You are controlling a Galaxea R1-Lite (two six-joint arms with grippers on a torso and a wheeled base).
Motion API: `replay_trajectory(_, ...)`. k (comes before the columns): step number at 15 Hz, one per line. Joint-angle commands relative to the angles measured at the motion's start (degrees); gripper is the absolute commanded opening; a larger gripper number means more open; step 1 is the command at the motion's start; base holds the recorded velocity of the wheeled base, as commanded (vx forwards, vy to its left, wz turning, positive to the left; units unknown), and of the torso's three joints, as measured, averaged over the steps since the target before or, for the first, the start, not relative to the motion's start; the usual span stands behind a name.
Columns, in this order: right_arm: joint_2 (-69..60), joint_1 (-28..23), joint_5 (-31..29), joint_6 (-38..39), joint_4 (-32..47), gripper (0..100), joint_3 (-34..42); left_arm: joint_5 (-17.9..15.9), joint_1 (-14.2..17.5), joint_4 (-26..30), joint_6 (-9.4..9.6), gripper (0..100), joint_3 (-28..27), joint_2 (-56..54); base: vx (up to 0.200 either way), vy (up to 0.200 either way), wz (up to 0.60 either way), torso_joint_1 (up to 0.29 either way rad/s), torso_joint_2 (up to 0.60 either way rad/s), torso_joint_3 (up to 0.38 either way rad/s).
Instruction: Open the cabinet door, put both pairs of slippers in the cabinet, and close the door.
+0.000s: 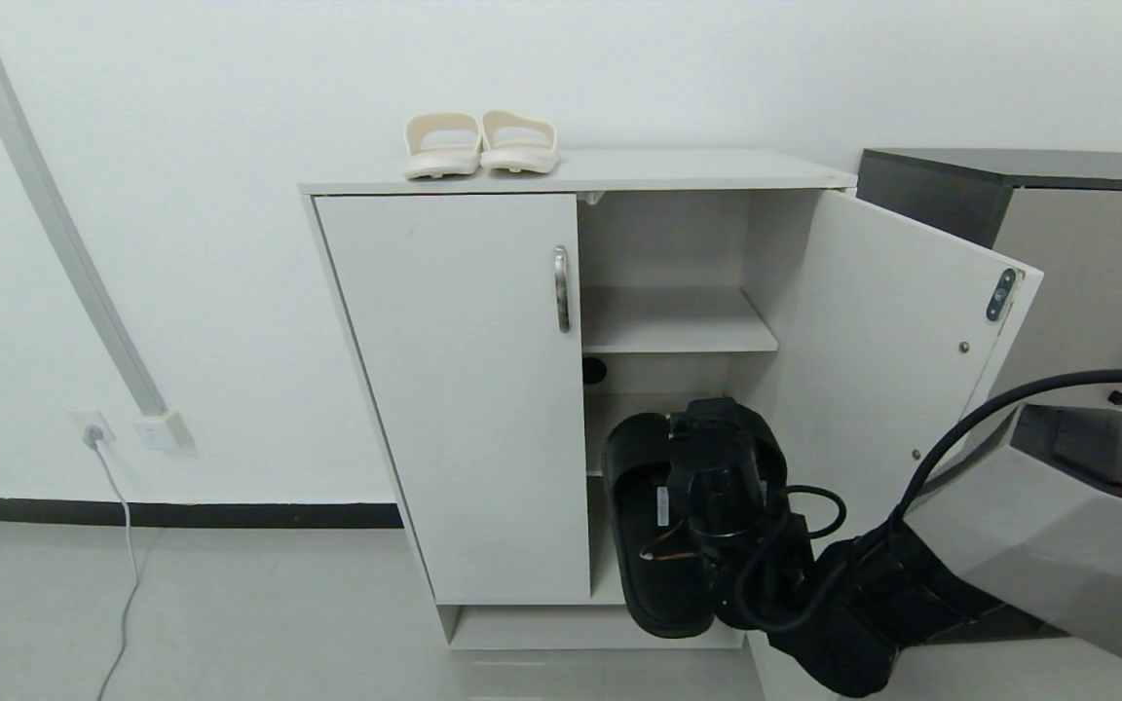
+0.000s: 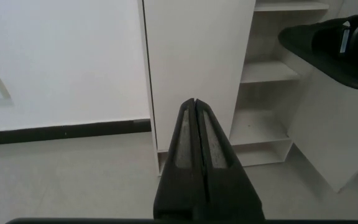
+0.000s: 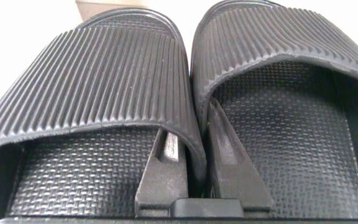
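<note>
right gripper pinching black slippers at open cabinet | left gripper pressed together | cream slippers on cabinet top

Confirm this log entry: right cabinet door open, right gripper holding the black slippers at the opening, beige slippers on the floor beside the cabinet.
Not quite. The beige slippers sit on top of the cabinet, not on the floor; the head view shows it. The rest holds: right cabinet door open, right gripper holding the black slippers at the opening.
</note>
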Motion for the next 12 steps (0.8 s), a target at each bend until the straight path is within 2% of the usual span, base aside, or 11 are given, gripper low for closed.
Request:
replay_trajectory(1,0.17,-0.03,-0.05,0.0,-0.02,0,0.35,0.0,0.01,-0.02,0.0,0,0.01,0.11,0.0,0.0,0.0,0.0,0.0,0.0)
replay_trajectory(12,0.78,-3.72,-0.22,0.0,-0.02,0,2.9,0.0,0.01,-0.11,-0.09,0,0.01,0.11,0.0,0.0,0.0,0.0,0.0,0.0)
